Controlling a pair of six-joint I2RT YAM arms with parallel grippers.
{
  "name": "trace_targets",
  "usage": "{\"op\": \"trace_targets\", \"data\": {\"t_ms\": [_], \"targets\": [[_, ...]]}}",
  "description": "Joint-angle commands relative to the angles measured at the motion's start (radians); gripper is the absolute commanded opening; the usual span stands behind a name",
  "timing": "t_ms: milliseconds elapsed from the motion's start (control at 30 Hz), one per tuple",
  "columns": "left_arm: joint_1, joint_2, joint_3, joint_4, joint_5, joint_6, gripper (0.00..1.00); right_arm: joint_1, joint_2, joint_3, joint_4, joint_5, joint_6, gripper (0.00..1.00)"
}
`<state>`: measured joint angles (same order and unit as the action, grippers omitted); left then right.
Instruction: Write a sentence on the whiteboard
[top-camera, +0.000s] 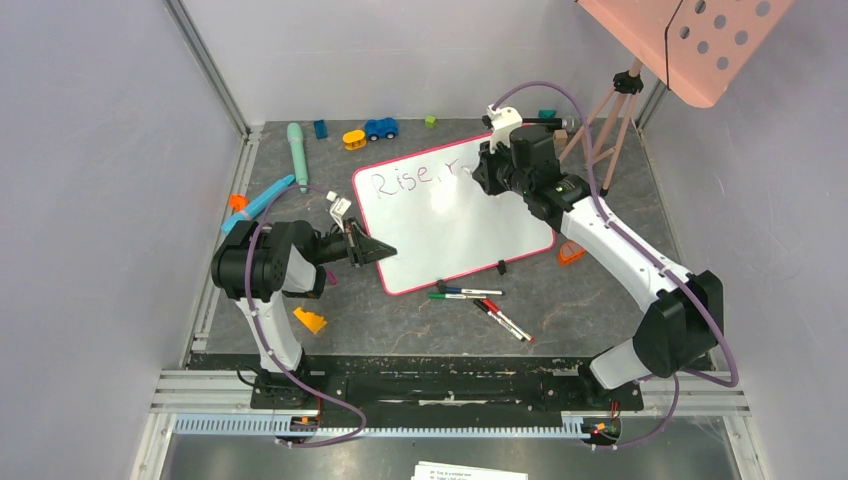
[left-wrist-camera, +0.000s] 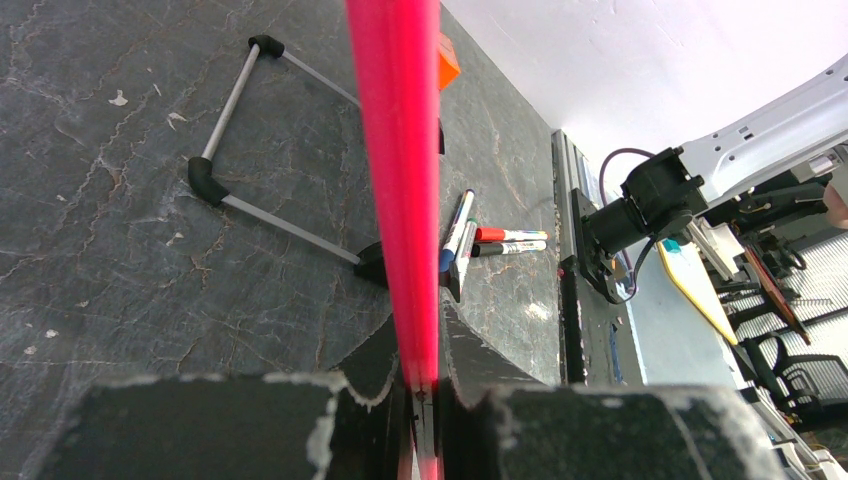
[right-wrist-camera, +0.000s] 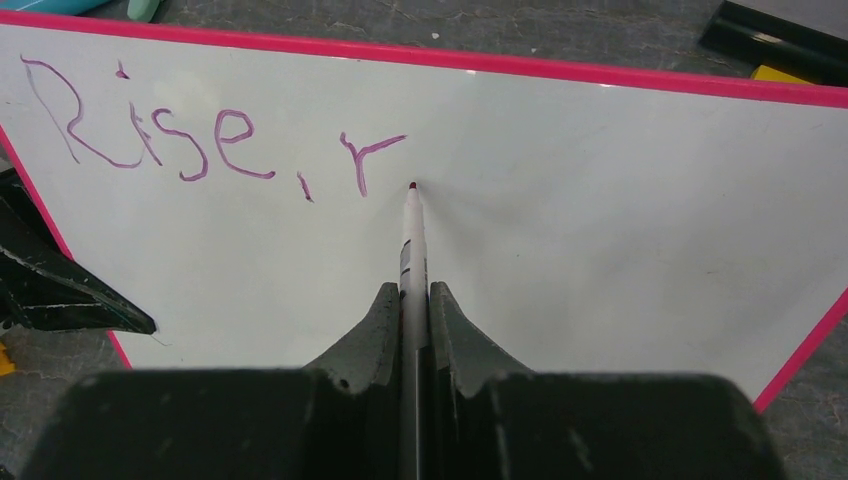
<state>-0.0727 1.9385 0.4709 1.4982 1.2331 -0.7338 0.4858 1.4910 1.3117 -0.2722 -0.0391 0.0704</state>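
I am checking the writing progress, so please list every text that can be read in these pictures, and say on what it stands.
"Rise, r": purplish-pink writing on the whiteboard.
Printed lines on the paper sheet at the near edge: too small to read.
Label on the marker touching the board: too blurred to read.

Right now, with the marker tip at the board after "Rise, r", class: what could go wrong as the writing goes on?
1. The left pincer clamps the whiteboard by its pink rim only; pressure far from that edge could make the board pivot or slip.
2. The right pincer pinches the thin marker well behind its tip; pushing hard might tilt it and break strokes of the sentence.
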Motion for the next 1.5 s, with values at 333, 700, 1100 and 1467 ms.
{"op": "trace_targets", "data": {"t_ms": [333,700,1100,1467], "targets": [[-0.024,0.004,-0.014,0.059,0.079,0.091,0.05,-0.006,0.021,0.027,0.03,-0.003,0.005,0.0],[-0.024,0.001,-0.014,0.059,0.078,0.09,0.05,-0.01,0.031,0.044,-0.008,0.058,-0.006,0.0],[-0.024,0.003,-0.015,0.059,0.078,0.091,0.05,-0.025,0.04,0.067,-0.041,0.095,-0.004,0.0],[-0.024,0.001,-0.016,0.059,0.078,0.093,0.05,-0.025,0.072,0.114,-0.021,0.055,0.003,0.0]]}}
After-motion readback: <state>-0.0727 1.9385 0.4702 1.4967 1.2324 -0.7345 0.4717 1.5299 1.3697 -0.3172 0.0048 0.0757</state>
